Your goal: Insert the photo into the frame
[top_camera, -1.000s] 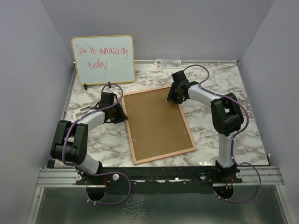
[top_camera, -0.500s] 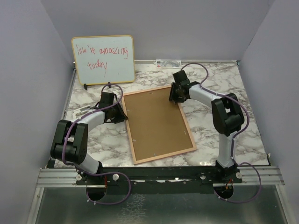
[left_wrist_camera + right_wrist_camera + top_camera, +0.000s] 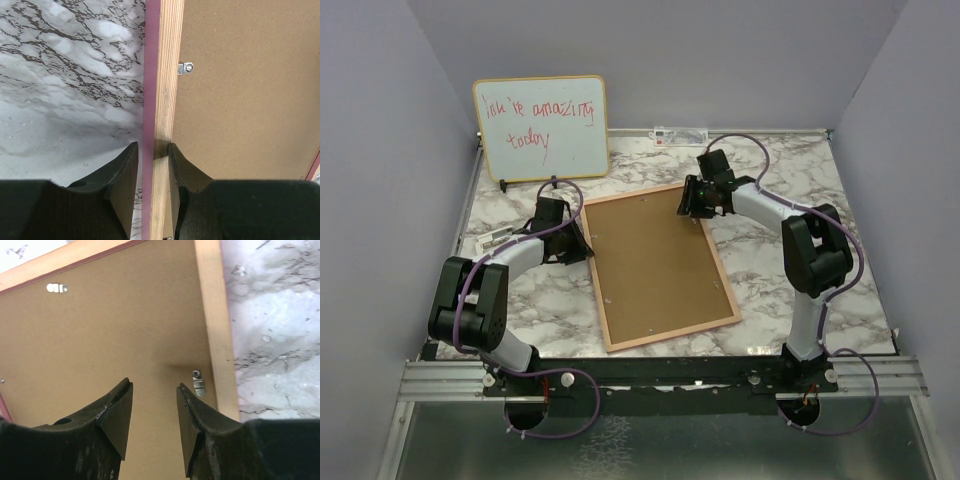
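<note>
Grey-lilac walls box in a marble-patterned surface (image 3: 550, 300).

Top view. A large rectangular picture frame with a thin pinkish light-wood border (image 3: 672, 305) lies face down mid-surface, skewed, with its brown backing board (image 3: 645, 245) up. A yellow-edged whiteboard with red handwriting (image 3: 541, 127) stands at the far left corner. The left pincer (image 3: 582, 240) is at the frame's left long border. The right pincer (image 3: 692, 208) is over the frame's far right corner. The photo shows in no view; whether it sits under the backing I cannot tell.

Left wrist view. The fingers (image 3: 122, 175) straddle the wood border, the inner one touching it, with a thin dark gap on the outer side. Clamped or only bracketing: cannot tell. A small silver turn clip (image 3: 185, 68) sits further along.

Right wrist view. The jaws are released and apart with nothing between them, low over the backing just beside a second silver clip (image 3: 199, 382) at the border.

Judgement: the step is working the clips.
- Use one fingertip on the tab and sweep it sideways, not downward.
- Brace the opposite border, since marble looks slick.

Handling: the frame is flat, stiff and light, so it should slide more readily than tip.
</note>
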Tool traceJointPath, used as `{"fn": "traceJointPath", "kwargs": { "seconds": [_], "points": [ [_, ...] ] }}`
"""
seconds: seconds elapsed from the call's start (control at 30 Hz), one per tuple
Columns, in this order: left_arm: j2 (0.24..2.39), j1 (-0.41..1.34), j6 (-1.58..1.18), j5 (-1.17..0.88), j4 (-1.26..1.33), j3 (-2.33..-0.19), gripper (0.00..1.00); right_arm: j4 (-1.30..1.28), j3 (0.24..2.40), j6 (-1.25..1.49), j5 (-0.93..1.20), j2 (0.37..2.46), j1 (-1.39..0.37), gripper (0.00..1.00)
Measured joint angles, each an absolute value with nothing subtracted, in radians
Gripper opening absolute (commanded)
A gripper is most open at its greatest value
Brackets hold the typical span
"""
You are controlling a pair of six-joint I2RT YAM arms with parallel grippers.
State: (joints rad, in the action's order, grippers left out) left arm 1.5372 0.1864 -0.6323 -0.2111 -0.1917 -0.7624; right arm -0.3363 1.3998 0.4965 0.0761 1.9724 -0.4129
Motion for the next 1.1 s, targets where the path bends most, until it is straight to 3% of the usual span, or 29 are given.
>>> {"fn": "traceJointPath", "kwargs": {
  "seconds": [1.1],
  "points": [
    [1.537,0.186,-0.632,-0.211,-0.192,-0.763,0.3,-0.483,1.528,0.456,0.073,2.075,-0.41,0.43]
  ]
}}
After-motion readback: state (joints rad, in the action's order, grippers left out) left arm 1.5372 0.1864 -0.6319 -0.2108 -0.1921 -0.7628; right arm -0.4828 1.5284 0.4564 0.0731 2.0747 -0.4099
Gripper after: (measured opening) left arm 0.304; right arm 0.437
